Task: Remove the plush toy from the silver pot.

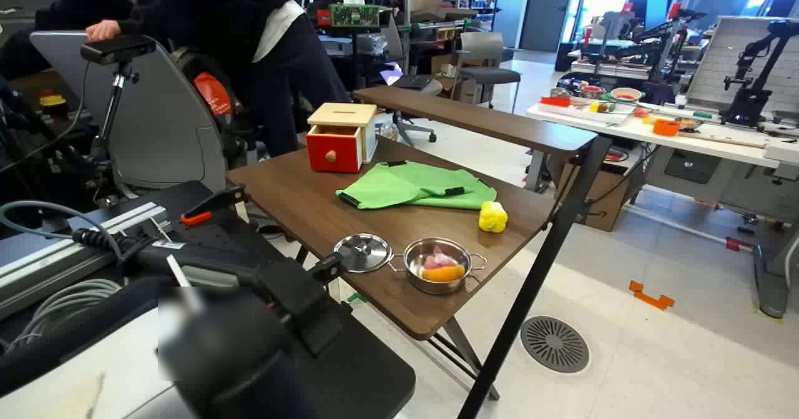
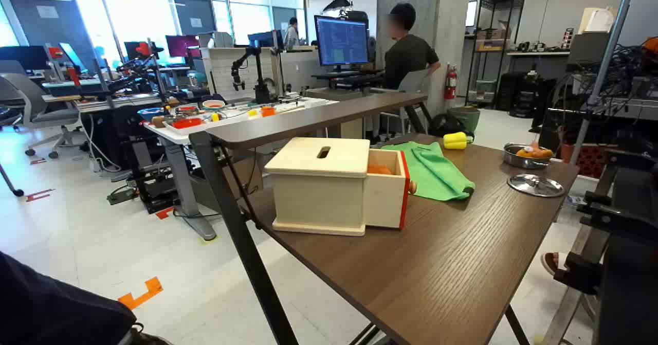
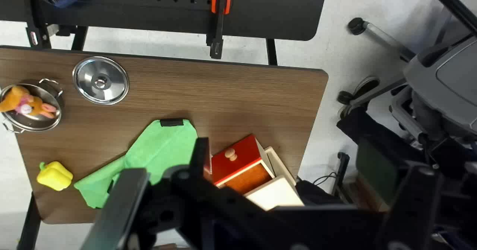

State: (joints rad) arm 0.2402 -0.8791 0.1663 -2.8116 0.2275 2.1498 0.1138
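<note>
In an exterior view I have the orange plush toy (image 1: 444, 273) lying in the silver pot (image 1: 431, 286) on the brown counter (image 1: 299, 200), the steel lid (image 1: 363, 254) just beside the pot. In an exterior view I see the wooden box (image 2: 318, 198), its red-fronted drawer (image 2: 385, 196) standing open beside the green cloth (image 2: 434, 175), the yellow bell pepper (image 2: 455, 140) just beyond. My wrist view shows the jaws apart, well away from the pot and the toy inside it.

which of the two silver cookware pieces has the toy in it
The two-handled silver pot: the orange plush toy lies inside it, whereas the knob-topped silver lid lies beside the pot.
</note>
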